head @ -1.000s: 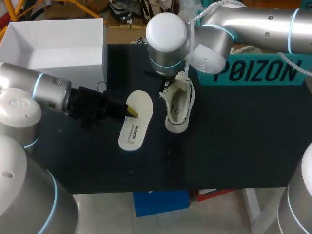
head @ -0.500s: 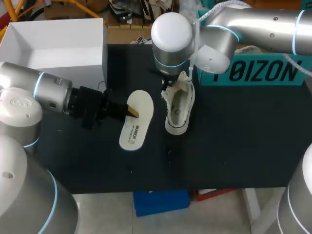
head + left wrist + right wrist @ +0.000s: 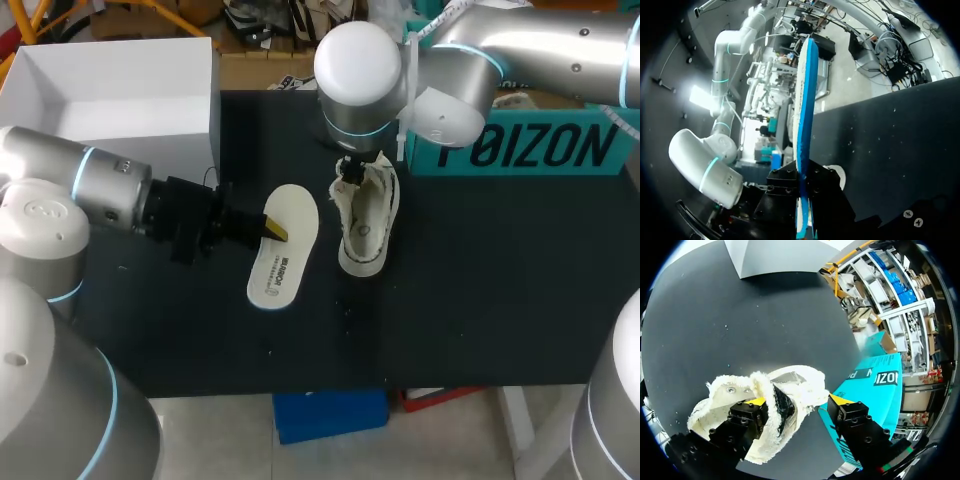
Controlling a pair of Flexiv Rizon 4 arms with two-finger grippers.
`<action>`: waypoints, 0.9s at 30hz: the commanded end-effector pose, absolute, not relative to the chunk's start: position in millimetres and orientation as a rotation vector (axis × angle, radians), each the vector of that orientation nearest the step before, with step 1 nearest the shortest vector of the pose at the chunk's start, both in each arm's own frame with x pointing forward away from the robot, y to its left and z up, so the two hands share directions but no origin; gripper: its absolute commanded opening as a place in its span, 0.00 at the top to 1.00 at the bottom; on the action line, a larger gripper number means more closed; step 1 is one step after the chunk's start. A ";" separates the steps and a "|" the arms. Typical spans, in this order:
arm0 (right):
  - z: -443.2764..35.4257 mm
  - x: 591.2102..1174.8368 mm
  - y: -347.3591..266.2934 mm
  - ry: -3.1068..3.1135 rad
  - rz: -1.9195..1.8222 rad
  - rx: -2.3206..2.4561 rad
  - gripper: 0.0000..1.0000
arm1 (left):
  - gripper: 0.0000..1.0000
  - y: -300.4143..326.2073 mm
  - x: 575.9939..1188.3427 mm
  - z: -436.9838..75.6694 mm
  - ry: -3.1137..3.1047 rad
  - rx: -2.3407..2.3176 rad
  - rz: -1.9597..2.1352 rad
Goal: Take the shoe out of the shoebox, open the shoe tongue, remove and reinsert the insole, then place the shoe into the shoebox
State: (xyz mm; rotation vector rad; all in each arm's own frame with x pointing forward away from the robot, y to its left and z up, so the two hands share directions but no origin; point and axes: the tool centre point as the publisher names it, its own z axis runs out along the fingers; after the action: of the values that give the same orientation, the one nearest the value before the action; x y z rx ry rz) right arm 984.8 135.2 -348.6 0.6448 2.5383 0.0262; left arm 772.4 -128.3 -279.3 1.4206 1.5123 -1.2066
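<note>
Head view shows a black table (image 3: 480, 300) with an open white shoebox (image 3: 120, 100) at about 10 o'clock, cut off at the edge, and a teal lid (image 3: 530, 150) at 2 o'clock, partly covered by the right arm (image 3: 520, 50). The shoe (image 3: 365, 225), pale with a fleecy lining, lies near the centre with its opening up. The insole (image 3: 285, 260) is just beside it, at the shoe's 9 o'clock and apart from it. The left gripper (image 3: 273, 229) comes in from 9 o'clock with its fingers closed on the insole's edge. In the left wrist view the insole runs edge-on between the black fingers, blue underneath, and the yellow tips are hidden. The right gripper (image 3: 799, 400) is spread wide at the shoe's 12 o'clock end. One finger (image 3: 747, 420) is inside the opening and the other is outside by the teal lid, with the shoe's side wall between them. Whether the outer finger touches that wall is hard to tell. From above, the right arm's joint hides most of that gripper.
</note>
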 end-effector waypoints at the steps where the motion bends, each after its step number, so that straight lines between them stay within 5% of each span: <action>1: -343.4 981.8 132.7 2.538 0.019 0.638 0.83 | 1.00 -128.6 772.4 -279.2 1.512 1.422 -1.201; 2: -343.6 982.4 131.1 2.538 0.014 0.635 0.98 | 1.00 -128.4 772.7 -278.8 1.512 1.421 -1.200; 3: -343.2 982.6 130.3 2.538 0.012 0.634 1.00 | 1.00 -128.1 773.0 -278.7 1.513 1.421 -1.199; 27: -359.7 1015.6 168.1 2.634 -0.014 0.414 1.00 | 1.00 -125.1 774.3 -282.0 1.519 1.411 -1.202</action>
State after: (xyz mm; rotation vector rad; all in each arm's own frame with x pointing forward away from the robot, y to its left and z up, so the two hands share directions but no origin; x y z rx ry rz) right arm 1006.9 162.7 -349.7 0.4148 2.6215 -0.0124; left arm 775.6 -126.3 -282.2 1.4131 1.5185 -1.2077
